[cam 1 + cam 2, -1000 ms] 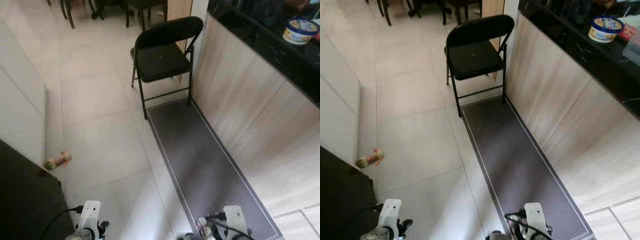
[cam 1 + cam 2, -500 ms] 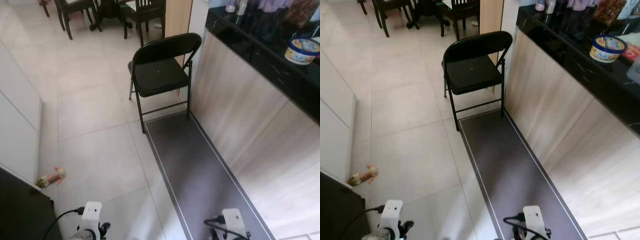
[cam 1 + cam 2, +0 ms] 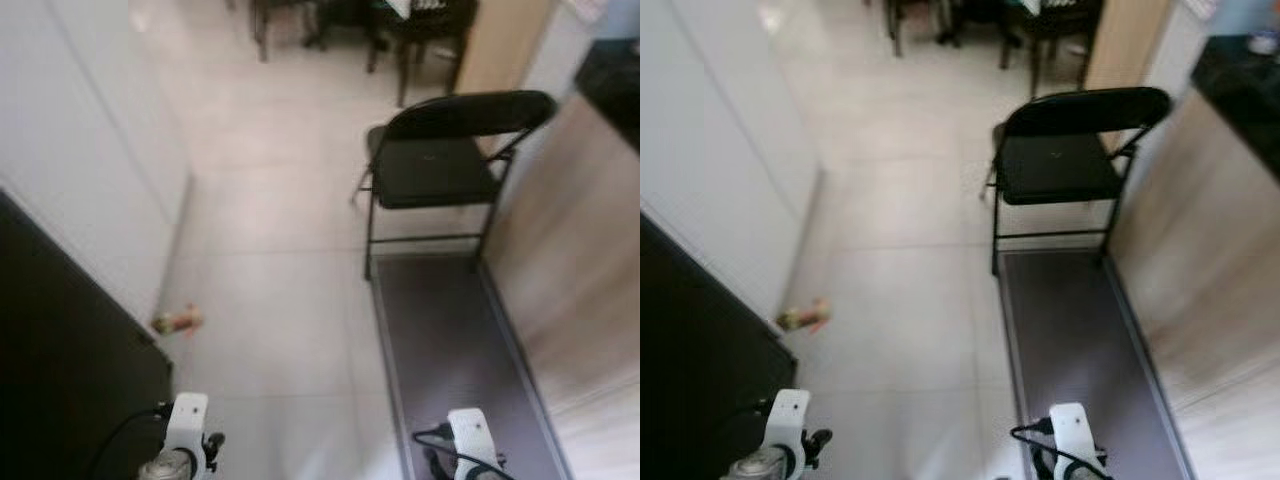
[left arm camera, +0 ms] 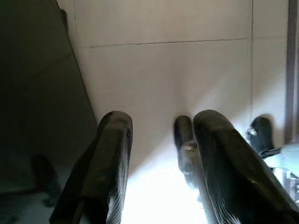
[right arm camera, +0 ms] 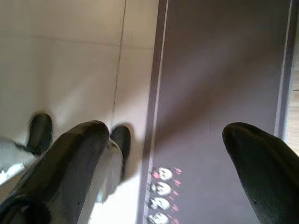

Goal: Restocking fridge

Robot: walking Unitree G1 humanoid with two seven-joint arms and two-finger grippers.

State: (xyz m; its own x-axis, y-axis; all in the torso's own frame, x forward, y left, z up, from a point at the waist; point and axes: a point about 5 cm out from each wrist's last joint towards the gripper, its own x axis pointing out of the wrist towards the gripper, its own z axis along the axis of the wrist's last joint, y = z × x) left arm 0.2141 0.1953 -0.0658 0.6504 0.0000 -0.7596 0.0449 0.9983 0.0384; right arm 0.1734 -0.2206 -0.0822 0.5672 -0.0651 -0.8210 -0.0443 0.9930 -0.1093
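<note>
Eye views: I'm looking down at a black folding chair [image 3: 440, 165] standing at the head of a grey runner mat [image 3: 455, 345]; a small toy [image 3: 177, 321] is lying beside a dark panel [image 3: 60, 370], possibly the fridge.

Left wrist: left gripper [image 4: 161, 140] is hanging parted, holding nothing, over tile.

Right wrist: right gripper [image 5: 170, 149] is gaping wide, empty, above the mat

- Both eye views are soft with motion blur, worst toward three o'clock
- Even, pale daylight on the floor tiles [image 3: 270, 270]
- Wrist views dim, with white glare at six o'clock
</note>
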